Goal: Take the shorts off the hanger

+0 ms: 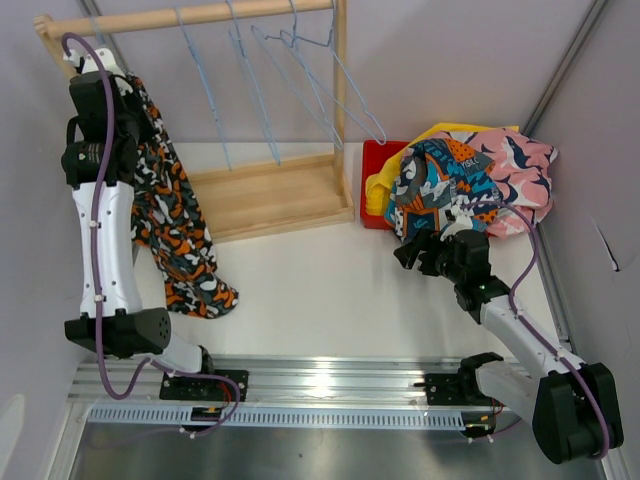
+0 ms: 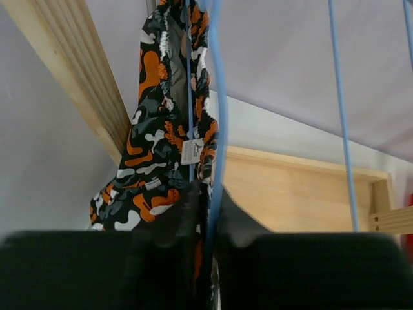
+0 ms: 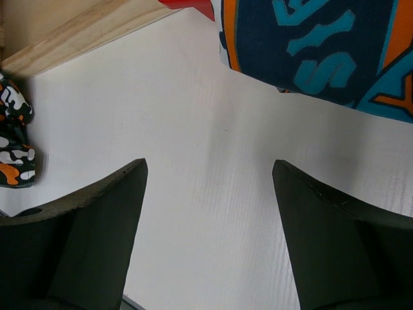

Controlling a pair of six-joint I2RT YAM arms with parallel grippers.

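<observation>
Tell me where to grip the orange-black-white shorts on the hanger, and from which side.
Probably best: grip the orange-black-white shorts near the top, by the blue wire hanger, coming from the near side. There the cloth hangs in a narrow vertical fold; the wooden post blocks the left.

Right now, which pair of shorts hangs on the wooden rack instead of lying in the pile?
The orange-black-white print shorts, hanging at the left end of the wooden rack. The teal-orange shorts, pink shorts and yellow shorts lie heaped at the right.
</observation>
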